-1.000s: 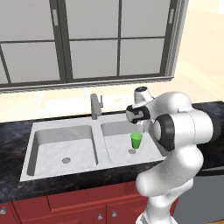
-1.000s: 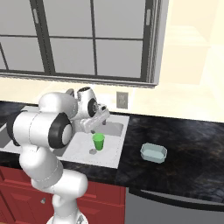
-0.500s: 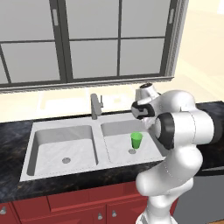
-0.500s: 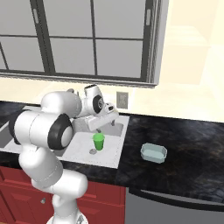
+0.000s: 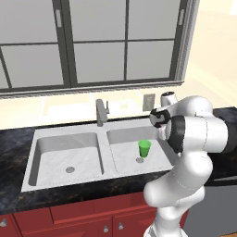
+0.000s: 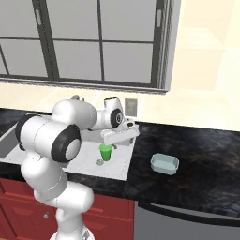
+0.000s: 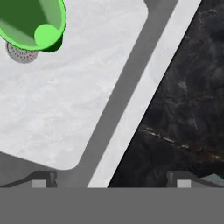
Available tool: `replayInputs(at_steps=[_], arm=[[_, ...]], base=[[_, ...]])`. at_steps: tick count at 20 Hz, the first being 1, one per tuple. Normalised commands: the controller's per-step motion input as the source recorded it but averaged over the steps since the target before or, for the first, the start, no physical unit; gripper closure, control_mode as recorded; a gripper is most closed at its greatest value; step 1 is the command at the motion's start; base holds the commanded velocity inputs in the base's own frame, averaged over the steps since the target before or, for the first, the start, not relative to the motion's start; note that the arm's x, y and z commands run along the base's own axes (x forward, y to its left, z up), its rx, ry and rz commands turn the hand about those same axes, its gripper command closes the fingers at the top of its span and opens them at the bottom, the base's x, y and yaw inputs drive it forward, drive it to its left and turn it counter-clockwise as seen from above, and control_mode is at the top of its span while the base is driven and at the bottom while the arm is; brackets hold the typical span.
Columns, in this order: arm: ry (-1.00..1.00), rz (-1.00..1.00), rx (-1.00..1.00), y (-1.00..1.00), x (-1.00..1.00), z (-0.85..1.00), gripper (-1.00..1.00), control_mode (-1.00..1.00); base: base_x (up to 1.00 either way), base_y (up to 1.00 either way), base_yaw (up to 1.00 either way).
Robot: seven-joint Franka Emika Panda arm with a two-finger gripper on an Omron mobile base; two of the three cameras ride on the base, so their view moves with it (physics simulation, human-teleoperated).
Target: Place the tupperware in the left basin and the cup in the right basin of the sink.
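The green cup (image 5: 144, 148) stands upright in the right basin (image 5: 125, 155) of the sink (image 5: 34, 139), beside the round drain (image 7: 21, 52). It is also the green cup (image 6: 106, 152) and, from above, the cup (image 7: 34, 19) at the top left. The left basin (image 5: 55, 159) holds nothing. On the black counter to the right of the sink lies the pale blue tupperware (image 6: 164, 163). My gripper (image 7: 113, 181) is open, hovering over the sink's right rim (image 7: 131, 109), above and to the right of the cup, with nothing between its fingertips (image 7: 43, 177). From the right base view the gripper (image 6: 123, 139) hangs between cup and tupperware.
A grey faucet (image 5: 100, 112) rises behind the divider. A wall outlet (image 5: 149, 99) and a large window sit behind the sink. Black counter (image 6: 201, 159) stretches to the right around the tupperware. Red cabinets run below.
The gripper has lifted away from the cup and drifted right, toward the sink's right rim. The cup stays standing in the right basin.
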Motion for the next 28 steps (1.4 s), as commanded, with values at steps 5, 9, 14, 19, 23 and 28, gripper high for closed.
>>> replayInputs(at_steps=[5,9,14,19,23,28], arm=[[-0.02,0.04,0.00,-0.32,0.10,-0.01,-1.00,-1.00],[-0.02,0.03,0.00,-0.70,0.01,0.03,-1.00,-1.00],[-0.03,0.02,0.03,-0.65,-0.07,0.00,-1.00,-1.00],[-0.03,0.00,0.03,-0.42,-0.24,0.00,-1.00,-1.00],[0.00,-0.01,0.01,-0.02,-0.27,-0.02,-1.00,-1.00],[-0.01,-0.04,0.00,0.00,-0.26,-0.02,-1.00,-1.00]], base=[[0.00,0.00,0.00],[0.00,0.00,0.00],[0.00,0.00,0.00],[0.00,0.00,0.00],[0.00,0.00,0.00],[0.00,0.00,0.00]])
